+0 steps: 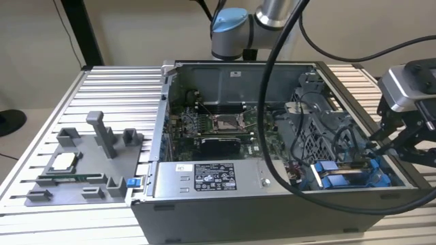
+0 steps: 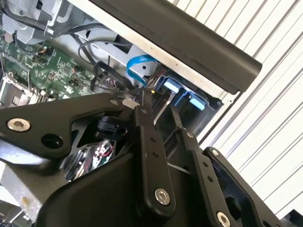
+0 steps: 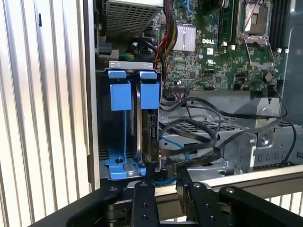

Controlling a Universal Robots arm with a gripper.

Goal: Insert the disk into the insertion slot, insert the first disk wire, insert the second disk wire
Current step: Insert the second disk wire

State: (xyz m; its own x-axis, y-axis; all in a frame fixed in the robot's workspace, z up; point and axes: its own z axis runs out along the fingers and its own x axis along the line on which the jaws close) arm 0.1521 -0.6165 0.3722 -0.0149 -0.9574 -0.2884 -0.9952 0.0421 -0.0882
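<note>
Seating the wire: judging by the layout, the step in hand is pressing a disk wire home. To do it well, the black wire plug (image 3: 168, 165) should sit square to the socket at the end of the disk. It should then be pushed straight along the disk's length with no twist, its cable trailing free.
Claw: the claw (image 3: 166, 170) is wide open and is not clenched on the black wire plug, with nothing between its jaws. A flat black cable runs off from the plug. The plug's tip lies just beside the disk's end, but I cannot tell whether it has entered the socket.
Disk: the disk (image 3: 150, 126) stands on edge in its blue carrier frame. It is seated in the insertion slot (image 3: 116, 164), in the lane nearer the motherboard (image 3: 213, 42).
Slot position: in the exterior view it lies in the case corner at the exterior view's right, with the power-supply box (image 1: 204, 178) farther along the same side.
Risk: the loose black cables (image 3: 199, 135) loop close by and could snag the plug or the claw.
Table: the open case rests on a ribbed metal table (image 1: 109, 92).
</note>
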